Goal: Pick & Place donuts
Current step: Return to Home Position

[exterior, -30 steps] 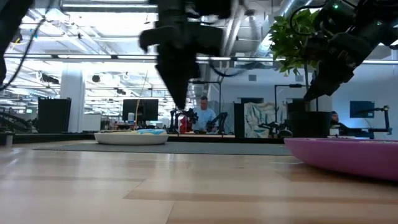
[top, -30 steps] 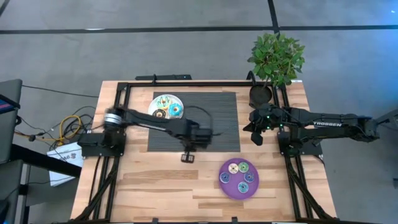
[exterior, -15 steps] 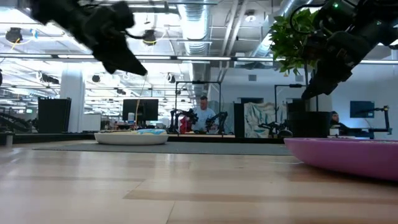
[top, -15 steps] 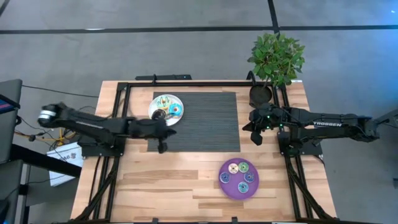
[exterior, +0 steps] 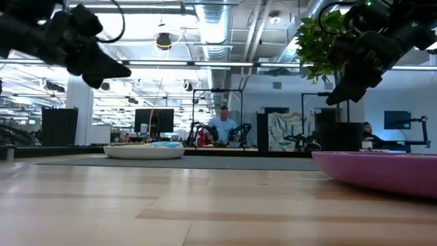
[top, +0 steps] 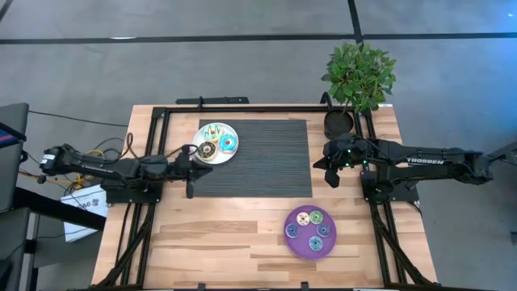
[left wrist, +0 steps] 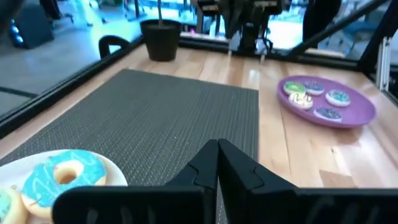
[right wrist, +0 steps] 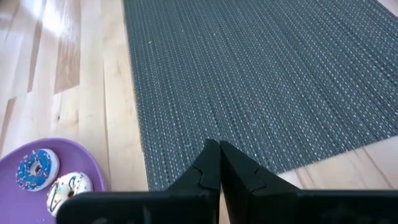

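homing step, no donut left to grab

left gripper: pressed tip to tip in the left wrist view, nothing clamped. hangs at the left edge of the mat, just beside the white plate, fingers pointing toward the plant end of the table. arm low and folded: elbow out past the table's left edge, forearm running level back in to the wrist.

right gripper: likewise together and empty, parked at the mat's right edge, near the plant pot, arm stretched level from the right side.

donuts: three on the white plate, five on the purple plate. none on the mat or the bare wood.

key relation: white plate sits just plant-ward and inward of the left gripper, so left arm by far the nearer to it. purple plate well apart from that gripper and nearer the right one. rings, so no long axis to line up on.

judgement: sorting looks complete, only the pull-back to home remaining. needs just a clean exit away from the white plate. only real risk is clipping its rim and shaking the donuts, and it looks small from here.
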{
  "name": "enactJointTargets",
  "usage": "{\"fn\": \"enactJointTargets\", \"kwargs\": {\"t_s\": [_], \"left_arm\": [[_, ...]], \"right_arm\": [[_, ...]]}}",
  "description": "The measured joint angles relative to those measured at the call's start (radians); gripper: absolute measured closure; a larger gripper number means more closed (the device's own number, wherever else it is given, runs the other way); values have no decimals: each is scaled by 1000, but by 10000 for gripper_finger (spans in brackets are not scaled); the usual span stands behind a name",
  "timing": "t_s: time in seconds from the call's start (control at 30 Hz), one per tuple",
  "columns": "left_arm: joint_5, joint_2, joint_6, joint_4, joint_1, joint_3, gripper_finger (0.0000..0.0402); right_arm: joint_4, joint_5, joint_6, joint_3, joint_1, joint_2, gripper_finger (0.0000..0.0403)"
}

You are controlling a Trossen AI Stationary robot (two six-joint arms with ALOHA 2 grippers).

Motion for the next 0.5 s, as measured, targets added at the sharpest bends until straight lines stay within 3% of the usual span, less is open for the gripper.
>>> {"fn": "enactJointTargets", "kwargs": {"t_s": [0.27, 0.5], "left_arm": [[-6, -287, 21, 105, 0, -164, 400], [-17, -527, 52, -58, 0, -178, 400]], "right_arm": [[4, 0, 0, 0, 0, 0, 403], [1, 5, 51, 0, 0, 0, 403]]}}
